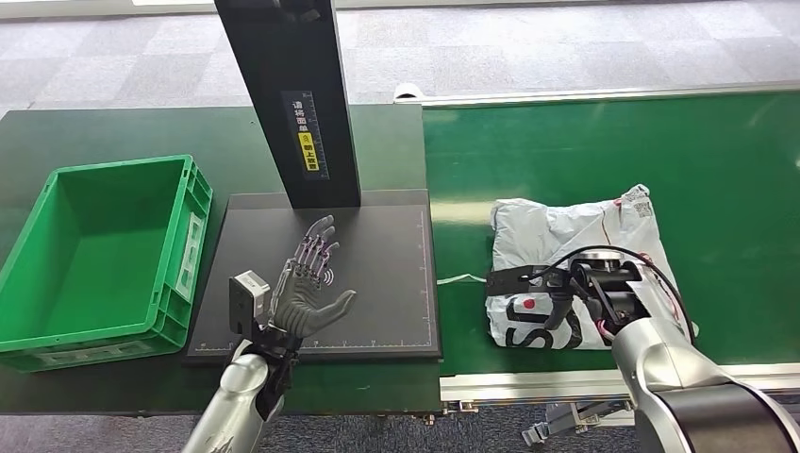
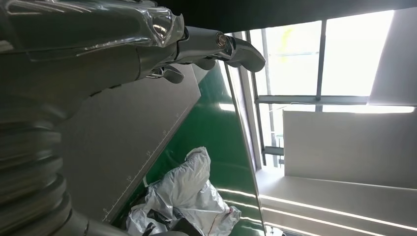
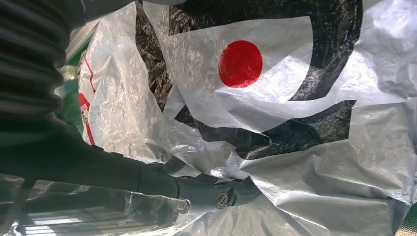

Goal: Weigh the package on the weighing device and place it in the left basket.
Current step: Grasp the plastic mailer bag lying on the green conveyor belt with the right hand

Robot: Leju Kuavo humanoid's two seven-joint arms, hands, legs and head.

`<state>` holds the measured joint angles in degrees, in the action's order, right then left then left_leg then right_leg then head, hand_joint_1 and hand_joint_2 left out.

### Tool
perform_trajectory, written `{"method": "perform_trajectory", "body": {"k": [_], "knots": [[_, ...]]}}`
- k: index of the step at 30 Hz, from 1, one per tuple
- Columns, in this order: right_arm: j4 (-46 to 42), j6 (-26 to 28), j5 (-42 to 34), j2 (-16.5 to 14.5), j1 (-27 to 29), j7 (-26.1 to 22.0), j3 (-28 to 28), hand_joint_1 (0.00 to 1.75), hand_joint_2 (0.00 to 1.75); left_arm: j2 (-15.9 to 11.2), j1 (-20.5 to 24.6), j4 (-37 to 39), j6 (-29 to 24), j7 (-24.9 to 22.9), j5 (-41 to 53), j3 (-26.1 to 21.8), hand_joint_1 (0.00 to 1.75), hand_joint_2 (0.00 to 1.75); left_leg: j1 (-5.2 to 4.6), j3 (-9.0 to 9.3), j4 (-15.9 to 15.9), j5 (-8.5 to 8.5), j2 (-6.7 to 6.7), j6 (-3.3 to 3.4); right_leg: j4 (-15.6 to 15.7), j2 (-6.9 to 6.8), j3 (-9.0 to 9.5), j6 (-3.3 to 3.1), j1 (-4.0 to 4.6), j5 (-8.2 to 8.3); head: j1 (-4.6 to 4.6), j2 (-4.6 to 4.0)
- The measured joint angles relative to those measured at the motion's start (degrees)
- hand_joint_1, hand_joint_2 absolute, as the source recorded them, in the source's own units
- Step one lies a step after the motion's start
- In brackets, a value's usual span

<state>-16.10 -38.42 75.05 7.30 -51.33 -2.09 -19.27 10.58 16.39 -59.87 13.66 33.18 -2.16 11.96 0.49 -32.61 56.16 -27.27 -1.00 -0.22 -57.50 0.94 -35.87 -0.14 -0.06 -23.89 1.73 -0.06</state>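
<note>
The package (image 1: 566, 241) is a crumpled grey-white plastic mailer with black print and a red dot (image 3: 240, 63). It lies on the green conveyor belt (image 1: 613, 151). My right hand (image 1: 552, 283) rests on its near left part, and its thumb (image 3: 216, 194) is pushed into the folds of plastic. The other fingers are hidden, so the grip is unclear. My left hand (image 1: 309, 283) hovers over the black scale platform (image 1: 387, 274), fingers spread and holding nothing. The green basket (image 1: 193, 236) stands left of the scale. The left wrist view shows the package (image 2: 192, 191) beyond the platform (image 2: 137, 132).
A black post (image 1: 292, 94) with a yellow label rises from the back of the scale. The dark green table (image 1: 94, 132) carries the basket and scale. The conveyor's metal front rail (image 1: 528, 385) runs close before my right arm.
</note>
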Motion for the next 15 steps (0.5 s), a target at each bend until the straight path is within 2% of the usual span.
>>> {"method": "perform_trajectory", "body": {"k": [3, 7, 15], "knots": [[0.0, -1.0, -0.3, -0.1, 0.0, -1.2, -0.1, 1.75, 1.75, 0.0, 0.0, 0.1, 0.0, 0.0, -0.1, 0.0, 0.00, 1.75, 0.00, 0.00, 0.0, 0.00, 0.00, 0.00, 0.0, 0.00, 0.00, 0.00, 0.00, 0.00, 0.00, 0.01], [0.0, -1.9, -1.0, -0.1, 0.1, -3.7, -0.3, 1.75, 1.75, 0.0, 0.0, 0.2, -0.2, 0.1, -0.1, 0.1, 0.00, 1.75, 0.00, 0.00, 0.0, 0.00, 0.01, 0.00, 0.0, 0.00, 0.00, 0.00, 0.00, 0.00, 0.00, 0.01], [0.0, -1.3, -1.4, -0.3, 0.8, -4.1, -0.7, 1.75, 1.75, 0.0, 0.0, 0.2, -0.5, 0.2, -0.1, 0.1, 0.00, 1.75, 0.00, 0.00, 0.0, 0.00, 0.00, 0.00, 0.0, 0.00, 0.00, 0.00, 0.00, 0.00, 0.00, -0.01]]}}
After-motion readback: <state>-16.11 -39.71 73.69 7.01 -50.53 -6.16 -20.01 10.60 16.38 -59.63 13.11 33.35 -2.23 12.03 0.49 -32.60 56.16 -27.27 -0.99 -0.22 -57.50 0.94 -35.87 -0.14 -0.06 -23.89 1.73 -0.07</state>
